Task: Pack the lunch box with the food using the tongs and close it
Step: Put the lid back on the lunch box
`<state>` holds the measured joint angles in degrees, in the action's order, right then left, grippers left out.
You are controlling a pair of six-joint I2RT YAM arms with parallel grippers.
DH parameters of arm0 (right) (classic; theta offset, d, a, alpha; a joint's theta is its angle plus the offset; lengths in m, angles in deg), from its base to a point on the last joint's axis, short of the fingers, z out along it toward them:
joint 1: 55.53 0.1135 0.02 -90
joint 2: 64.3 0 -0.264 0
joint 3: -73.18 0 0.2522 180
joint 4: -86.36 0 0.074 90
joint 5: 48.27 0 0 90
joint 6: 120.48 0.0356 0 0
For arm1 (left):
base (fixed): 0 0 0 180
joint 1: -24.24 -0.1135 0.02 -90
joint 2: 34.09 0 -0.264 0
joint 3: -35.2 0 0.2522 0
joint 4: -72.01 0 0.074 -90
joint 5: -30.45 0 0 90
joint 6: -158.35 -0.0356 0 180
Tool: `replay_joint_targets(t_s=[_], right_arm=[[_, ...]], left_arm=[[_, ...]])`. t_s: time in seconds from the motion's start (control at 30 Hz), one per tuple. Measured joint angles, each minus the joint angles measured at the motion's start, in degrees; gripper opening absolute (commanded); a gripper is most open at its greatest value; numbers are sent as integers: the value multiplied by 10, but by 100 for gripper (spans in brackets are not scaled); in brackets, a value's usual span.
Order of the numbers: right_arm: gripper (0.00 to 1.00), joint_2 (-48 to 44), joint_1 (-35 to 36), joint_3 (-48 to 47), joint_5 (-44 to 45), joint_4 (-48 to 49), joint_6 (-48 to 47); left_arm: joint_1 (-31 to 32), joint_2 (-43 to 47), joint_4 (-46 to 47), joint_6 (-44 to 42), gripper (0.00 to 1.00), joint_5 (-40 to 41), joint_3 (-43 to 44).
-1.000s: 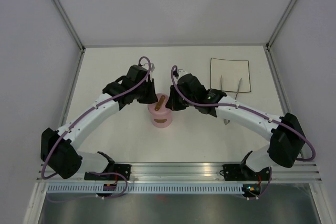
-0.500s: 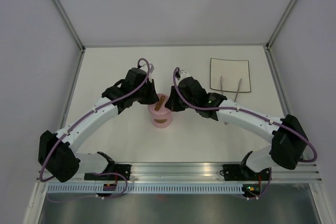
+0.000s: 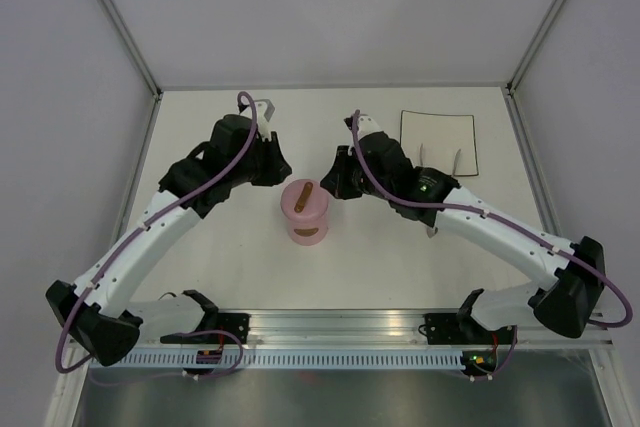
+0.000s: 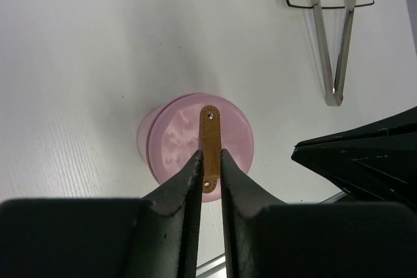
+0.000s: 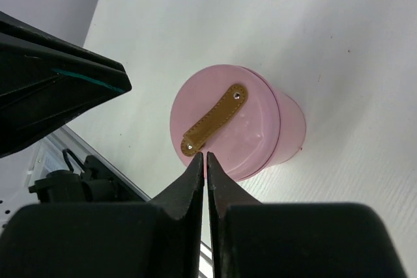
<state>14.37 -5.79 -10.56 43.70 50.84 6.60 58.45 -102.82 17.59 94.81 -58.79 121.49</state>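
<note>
Our left fingers (image 4: 186,193) stand slightly parted and empty near the closed box (image 3: 305,213). Our right fingers (image 5: 190,187) press together beside it.

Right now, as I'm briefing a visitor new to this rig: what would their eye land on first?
The pink lunch box, lid on with its brown handle, stands mid-table, the left end effector and right end effector hanging either side of it. Silver tongs lie far right, tips on the white plate.
</note>
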Motion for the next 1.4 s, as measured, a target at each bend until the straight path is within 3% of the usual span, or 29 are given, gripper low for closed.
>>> replay_joint_targets(t_s=[0.2,0.43,1.4], right_arm=[[9,-27,0,-2,15,2,0],[4,27,0,29,12,17,0],[4,90,24,69,16,149,28]], left_arm=[[0,11,-3,-3,22,7,0],[-1,-28,48,2,20,-8,-111],[-9,9,151,24,20,-12,-182]])
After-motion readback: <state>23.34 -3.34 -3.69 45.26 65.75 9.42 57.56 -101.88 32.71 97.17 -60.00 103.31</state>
